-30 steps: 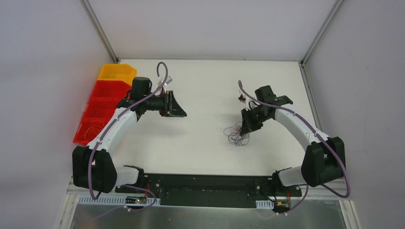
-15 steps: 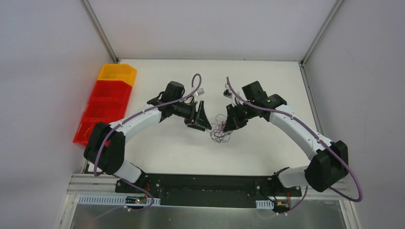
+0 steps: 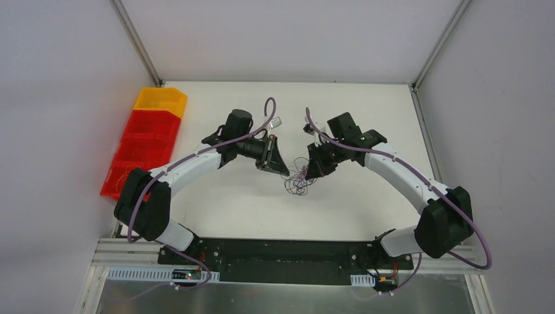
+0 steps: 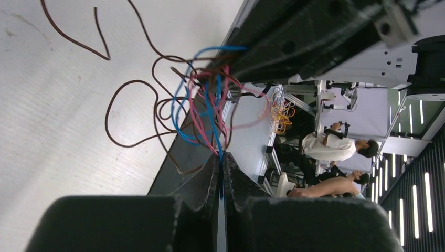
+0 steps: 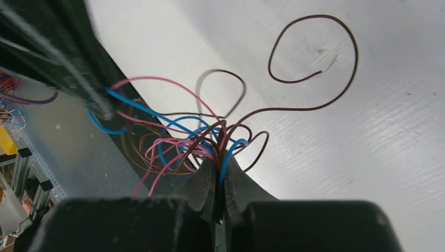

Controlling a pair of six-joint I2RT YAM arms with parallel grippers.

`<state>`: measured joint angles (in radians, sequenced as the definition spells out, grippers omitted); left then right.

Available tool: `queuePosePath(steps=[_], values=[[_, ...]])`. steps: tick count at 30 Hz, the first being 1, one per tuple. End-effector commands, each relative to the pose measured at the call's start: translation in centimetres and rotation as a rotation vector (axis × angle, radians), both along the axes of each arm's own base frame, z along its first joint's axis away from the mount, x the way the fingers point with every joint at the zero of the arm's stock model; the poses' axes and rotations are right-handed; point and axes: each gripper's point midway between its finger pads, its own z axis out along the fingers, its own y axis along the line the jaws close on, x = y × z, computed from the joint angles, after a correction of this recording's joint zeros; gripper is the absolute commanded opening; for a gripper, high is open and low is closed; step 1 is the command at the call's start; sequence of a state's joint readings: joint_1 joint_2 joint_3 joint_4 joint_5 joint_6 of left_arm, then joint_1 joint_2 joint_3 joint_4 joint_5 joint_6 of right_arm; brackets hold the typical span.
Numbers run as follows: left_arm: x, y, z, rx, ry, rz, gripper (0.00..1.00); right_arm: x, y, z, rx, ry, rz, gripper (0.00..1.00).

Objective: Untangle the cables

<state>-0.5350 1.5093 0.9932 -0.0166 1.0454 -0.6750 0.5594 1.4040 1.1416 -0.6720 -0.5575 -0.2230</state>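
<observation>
The cables (image 3: 300, 178) are a small tangle of thin blue, pink and brown wires hanging between the two grippers above the middle of the white table. My left gripper (image 3: 283, 171) is shut on a blue wire (image 4: 211, 113) of the tangle (image 4: 194, 105). My right gripper (image 3: 309, 171) is shut on several wires of the same tangle (image 5: 194, 139), blue and brown among them. The two grippers sit close together, facing each other, with loops of wire dangling below them.
Red and yellow bins (image 3: 141, 144) stand at the table's left edge, with a few loose wires in the nearest one. A thick mauve hose (image 3: 268, 111) arcs over each arm. The white table (image 3: 366, 209) ends at a black rail in front.
The left arm swung from near the bins to the middle and closed on the tangle. The right gripper carried the tangle left to meet it and both now hold it slightly lifted.
</observation>
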Motion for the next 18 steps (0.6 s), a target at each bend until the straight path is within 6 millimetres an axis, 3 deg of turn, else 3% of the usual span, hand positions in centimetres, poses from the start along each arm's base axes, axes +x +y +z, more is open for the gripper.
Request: queuePosePath(steps=[1,7,10,13,16,17,18], values=[[-1.0,1.7,5.3,-0.114,-0.092,-0.015,0.00,1.8,-4.8,-4.6,-0.209,-0.004,-0.091,0.02],[-1.8,2.5,10.4,-0.191,-0.186,-0.014,0.00,3.2,-7.8,-7.6,-0.299,0.037,-0.154,0.03],[-0.8,3.2,13.4,-0.233,-0.230,0.021,0.00,3.7,-9.1,-8.6,-0.326,0.061,-0.175,0.03],[0.0,4.1,15.1,-0.252,-0.261,0.059,0.00,3.5,-9.5,-8.7,-0.294,0.103,-0.182,0.03],[0.8,4.7,14.0,-0.185,-0.295,0.098,0.00,2.5,-8.1,-6.7,-0.165,0.127,-0.138,0.00],[1.1,5.0,12.6,-0.127,-0.328,0.113,0.08,2.1,-7.3,-5.5,-0.102,0.124,-0.123,0.00],[1.5,5.2,11.3,-0.079,-0.327,0.136,0.28,1.8,-6.3,-4.2,-0.034,0.124,-0.112,0.00]])
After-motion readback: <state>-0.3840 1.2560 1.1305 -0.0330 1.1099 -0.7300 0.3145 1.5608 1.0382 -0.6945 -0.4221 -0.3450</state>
